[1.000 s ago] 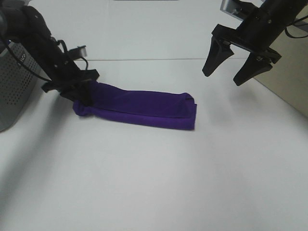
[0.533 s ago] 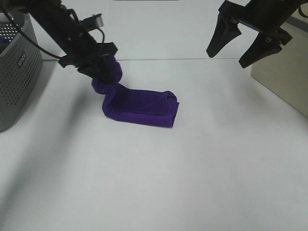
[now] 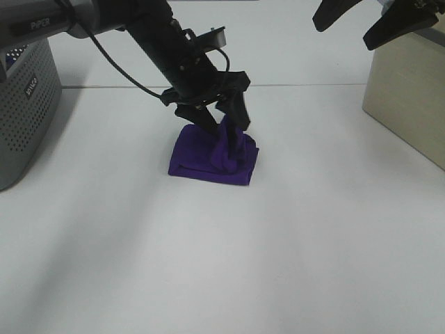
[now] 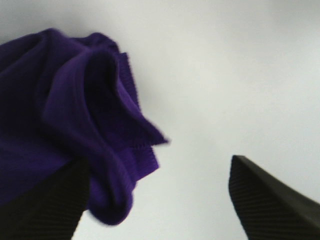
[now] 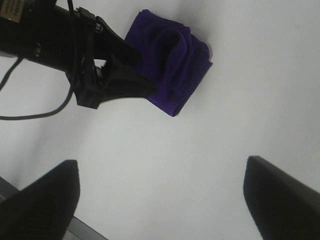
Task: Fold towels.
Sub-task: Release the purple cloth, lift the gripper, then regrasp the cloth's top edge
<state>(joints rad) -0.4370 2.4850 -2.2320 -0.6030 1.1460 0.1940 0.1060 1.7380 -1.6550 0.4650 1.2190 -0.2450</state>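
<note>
Towel [image 3: 201, 158] lying bunched in compact purple bundle on white tabletop [image 3: 278, 264], left of centre. Left tool [image 3: 228, 127] hovering over its right end, jaws spread wide, cloth hump rising between, nothing clamped. Right tool [image 3: 342, 35] hanging far right, jaws spread, empty.

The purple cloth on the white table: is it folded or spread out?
Folded. The deep purple cloth lies as a small layered bundle, one end bunched up under the open left gripper.
</note>
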